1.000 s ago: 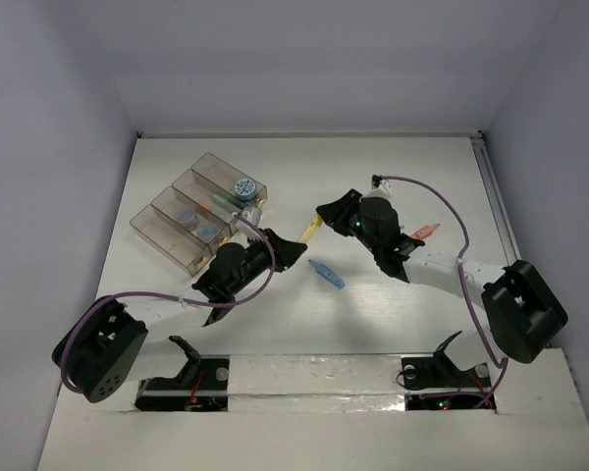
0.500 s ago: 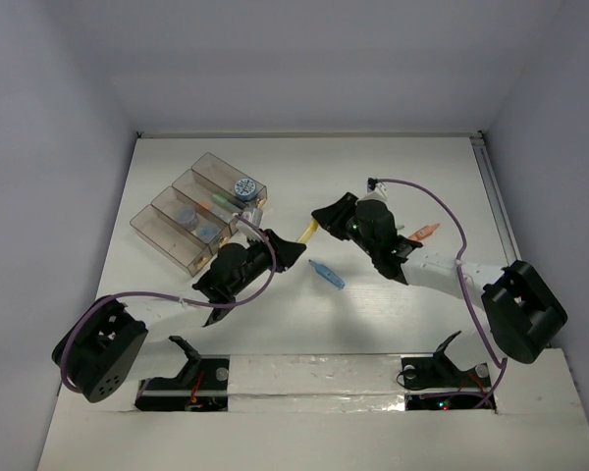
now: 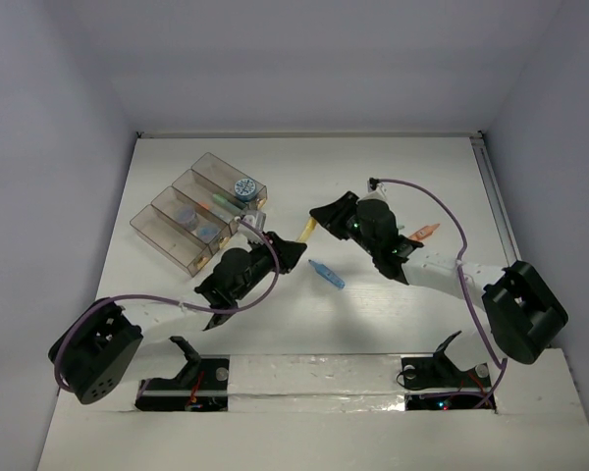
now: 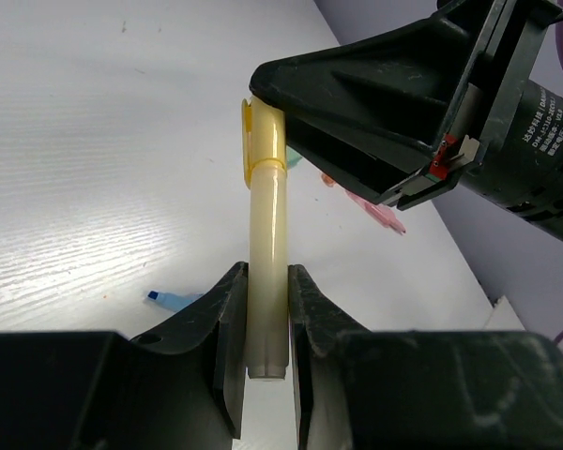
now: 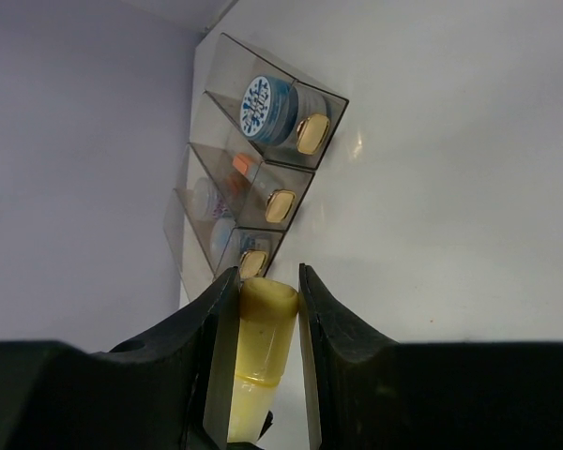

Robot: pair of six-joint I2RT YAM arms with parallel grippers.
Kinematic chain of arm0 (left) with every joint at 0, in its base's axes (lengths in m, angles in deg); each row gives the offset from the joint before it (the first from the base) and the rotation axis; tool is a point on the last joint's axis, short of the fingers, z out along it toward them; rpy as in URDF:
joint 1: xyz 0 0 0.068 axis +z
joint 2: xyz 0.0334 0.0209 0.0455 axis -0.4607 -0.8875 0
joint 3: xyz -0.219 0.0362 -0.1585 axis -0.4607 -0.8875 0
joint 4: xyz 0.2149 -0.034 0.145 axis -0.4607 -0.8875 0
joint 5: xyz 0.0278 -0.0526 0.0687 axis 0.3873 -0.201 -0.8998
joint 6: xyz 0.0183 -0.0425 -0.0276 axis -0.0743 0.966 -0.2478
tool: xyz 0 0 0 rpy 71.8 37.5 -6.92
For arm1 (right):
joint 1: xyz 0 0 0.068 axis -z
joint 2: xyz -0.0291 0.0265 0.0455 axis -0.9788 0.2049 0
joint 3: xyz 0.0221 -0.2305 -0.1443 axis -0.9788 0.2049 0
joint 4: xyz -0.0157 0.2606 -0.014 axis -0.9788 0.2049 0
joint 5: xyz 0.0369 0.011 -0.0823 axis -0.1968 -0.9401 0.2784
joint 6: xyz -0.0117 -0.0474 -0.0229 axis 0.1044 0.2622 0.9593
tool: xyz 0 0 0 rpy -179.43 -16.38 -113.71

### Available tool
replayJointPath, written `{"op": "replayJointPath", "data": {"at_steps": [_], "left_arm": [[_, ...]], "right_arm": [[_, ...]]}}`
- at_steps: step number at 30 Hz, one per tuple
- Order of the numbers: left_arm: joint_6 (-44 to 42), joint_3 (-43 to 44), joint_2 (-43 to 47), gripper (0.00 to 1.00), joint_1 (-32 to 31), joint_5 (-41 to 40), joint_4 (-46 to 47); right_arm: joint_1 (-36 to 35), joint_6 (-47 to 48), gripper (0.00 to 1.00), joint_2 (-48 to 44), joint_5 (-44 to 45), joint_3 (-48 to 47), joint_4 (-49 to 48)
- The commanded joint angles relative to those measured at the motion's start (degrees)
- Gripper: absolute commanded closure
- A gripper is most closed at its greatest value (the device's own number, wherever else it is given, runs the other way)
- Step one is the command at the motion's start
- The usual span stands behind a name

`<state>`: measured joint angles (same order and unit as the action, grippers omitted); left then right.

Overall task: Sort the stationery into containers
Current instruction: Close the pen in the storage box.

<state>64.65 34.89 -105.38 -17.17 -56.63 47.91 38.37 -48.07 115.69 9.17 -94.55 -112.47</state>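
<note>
The left jaws pinch the yellow pen (image 4: pixel 266 234) at its plain end, the right jaws its capped end. The left arm (image 3: pixel 231 275) and right arm (image 3: pixel 432 263) reach inward, facing each other; the pen spans straight between them, above the table (image 3: pixel 393 177).

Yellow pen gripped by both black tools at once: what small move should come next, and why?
Probably the right tool should open and let go. It pinches the capped end of the yellow translucent pen while the left tool pinches the other end, and the row of clear smoky plastic boxes sits on the left tool's side.
</note>
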Motion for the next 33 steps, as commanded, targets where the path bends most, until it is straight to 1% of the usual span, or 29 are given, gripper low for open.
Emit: {"op": "replayJointPath", "data": {"at_steps": [1, 4, 8, 10, 13, 17, 18, 22, 23, 26, 32, 33], "left_arm": [[-3.77, 1.61, 2.02, 1.0, -2.15, -5.78, 4.95], [-4.66, 1.87, 2.11, 1.0, -2.77, -6.94, 4.34], [-5.88, 1.61, 2.9, 1.0, -2.77, -8.51, 3.63], [-6.85, 1.7, 3.86, 1.0, -2.77, -9.92, 2.49], [-7.99, 1.87, 4.48, 1.0, -3.39, -11.5, 1.52], [-8.18, 2.4, 4.22, 1.0, -4.0, -12.56, 1.52], [-8.0, 2.66, 3.87, 1.0, -4.53, -12.48, 1.61], [-7.82, 3.89, 2.9, 1.0, -4.53, -12.3, 1.61], [-7.82, 4.15, 2.9, 1.0, -4.53, -12.47, 1.43], [-7.91, 5.38, 3.07, 1.0, -4.53, -12.74, 0.38], [-8.96, 9.16, 3.87, 1.0, -4.53, -13.79, -1.64], [-9.49, 10.04, 3.78, 1.0, -4.53, -13.97, -1.82]], "right_arm": [[-0.97, -2.91, 0.9, -0.72, -5.95, 0.7, -3.38], [-0.97, -3.8, 0.91, -0.8, -8.24, 1.49, -4.44], [-1.5, -3.62, 0.91, -2.65, -8.06, 2.81, -3.48], [-1.5, -2.58, 0.94, -4.13, -7.89, 2.9, -1.29], [-1.5, -1.6, 0.94, -4.93, -7.89, 2.28, 0.92], [-2.11, -0.9, 0.98, -5.29, -7.19, 2.81, 1.01], [-2.81, -0.81, 1.0, -5.11, -7.18, 2.89, 0.66], [-5.44, 0.59, 1.0, -4.32, -6.75, 2.2, 0.83], [-6.15, 1.55, 1.0, -4.32, -4.4, 2.02, 1.79], [-8.52, 3.14, 1.0, -4.58, -2.27, 1.67, 3.28], [-11.87, 4.64, 1.0, -5.46, 0.28, 2.63, 6.1], [-13.26, 4.64, 1.0, -5.46, 0.29, 2.81, 6.11]]}}
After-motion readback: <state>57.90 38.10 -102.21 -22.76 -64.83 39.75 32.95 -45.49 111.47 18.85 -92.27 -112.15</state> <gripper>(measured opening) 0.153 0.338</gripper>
